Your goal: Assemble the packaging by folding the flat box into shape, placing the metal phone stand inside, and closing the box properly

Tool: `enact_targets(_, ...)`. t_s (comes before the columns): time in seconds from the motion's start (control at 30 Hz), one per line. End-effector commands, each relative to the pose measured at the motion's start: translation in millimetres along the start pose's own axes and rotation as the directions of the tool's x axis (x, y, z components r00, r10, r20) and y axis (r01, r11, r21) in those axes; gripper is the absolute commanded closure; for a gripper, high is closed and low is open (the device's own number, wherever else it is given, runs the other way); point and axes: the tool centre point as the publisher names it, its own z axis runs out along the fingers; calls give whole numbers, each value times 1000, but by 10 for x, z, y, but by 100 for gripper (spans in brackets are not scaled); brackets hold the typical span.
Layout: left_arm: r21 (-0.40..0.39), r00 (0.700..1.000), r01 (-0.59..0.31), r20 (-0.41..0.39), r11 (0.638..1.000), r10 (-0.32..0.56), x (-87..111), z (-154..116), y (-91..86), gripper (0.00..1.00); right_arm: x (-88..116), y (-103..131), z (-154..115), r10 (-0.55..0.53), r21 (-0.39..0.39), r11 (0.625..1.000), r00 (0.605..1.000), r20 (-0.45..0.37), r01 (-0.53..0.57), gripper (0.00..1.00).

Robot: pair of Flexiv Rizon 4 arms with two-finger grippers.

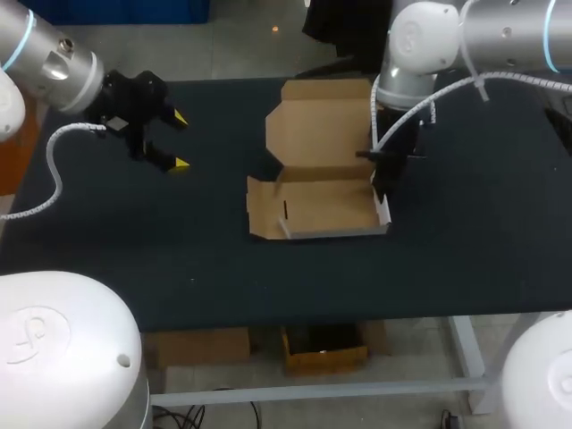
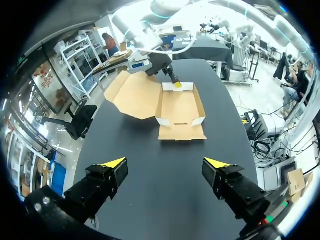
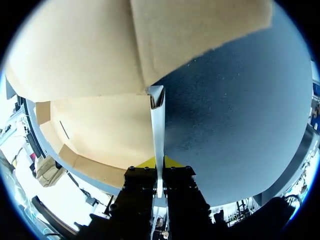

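Cardboard box (image 1: 326, 201) sits near the middle of the dark table (image 1: 107, 232), its right wall partly hidden in the head view behind the right gripper (image 3: 159, 162) and its cable. It is half-formed: lid open at the back, left flap lying flat, brown inside, white along the raised edges. The right gripper is clamped on that thin right wall, seen edge-on between its fingers, while the left gripper (image 1: 181, 140) hangs well apart over bare table, fingers spread wide.

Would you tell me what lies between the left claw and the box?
Only bare table separates the left claw from the box, per the head view.
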Motion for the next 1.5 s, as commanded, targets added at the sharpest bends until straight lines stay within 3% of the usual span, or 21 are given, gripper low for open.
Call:
enact_targets(0.03, -1, 1000, 0, 0, 1000, 0, -2, 2, -1, 0, 12, 46, 8, -2, 21, 1000, 1000, 3, 2, 100)
enact_targets(0.27, -1, 1000, 0, 0, 1000, 0, -2, 2, -1, 0, 32, 37, 23, 24, 27, 999, 999, 35, -25, 95)
enact_targets(0.33, -1, 1000, 0, 0, 1000, 0, -2, 2, -1, 0, 31, 44, 29, 26, 26, 999, 999, 37, -27, 90)
enact_targets(0.5, -1, 1000, 0, 0, 1000, 0, -2, 2, -1, 0, 30, 50, 36, 25, 0, 1000, 999, 43, -25, 89)
enact_targets(0.97, -1, 1000, 0, 0, 1000, 0, -2, 2, -1, 0, 21, 41, 117, 42, -165, 986, 998, 45, -34, 86)
enact_targets(1.5, -1, 1000, 0, 0, 1000, 0, -2, 2, -1, 0, 33, 15, 162, 119, -370, 925, 992, 49, -93, 87)
